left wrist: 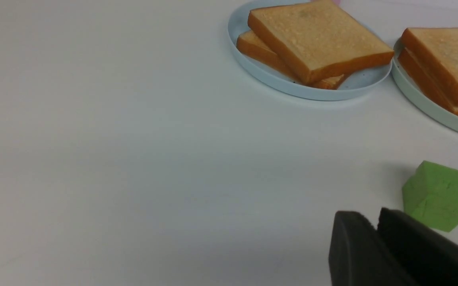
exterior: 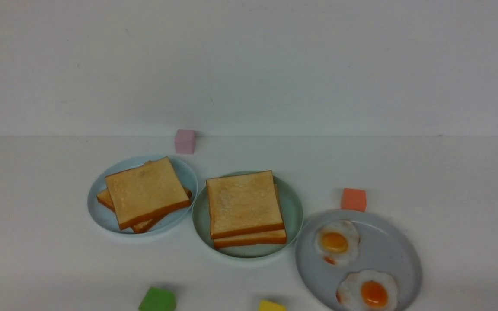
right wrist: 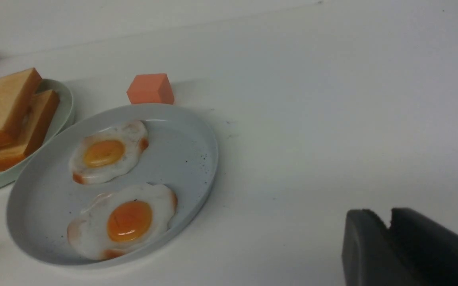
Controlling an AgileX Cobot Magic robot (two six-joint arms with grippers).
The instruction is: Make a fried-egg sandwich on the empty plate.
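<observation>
On mint-green plate [exterior: 294, 211], mid-table: sandwich [exterior: 245, 208], 2 toast slices; egg betw. them not visible. Front view lacks both grippers; wrist views show left gripper [left wrist: 374, 226] & right gripper [right wrist: 388, 222], tips nearly together, holding nothing. Count: 3 plates, 2 loose fried eggs [exterior: 336, 242] on grey plate [exterior: 387, 250], 4 cubes, 2 askew toasts [exterior: 145, 192].

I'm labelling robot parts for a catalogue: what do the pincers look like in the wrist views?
Only the tips show. The left pincer has two matte black, blocky fingers with rounded ends; the right pincer looks alike, dark grey-black. No cables, markings or arm links are visible.
</observation>
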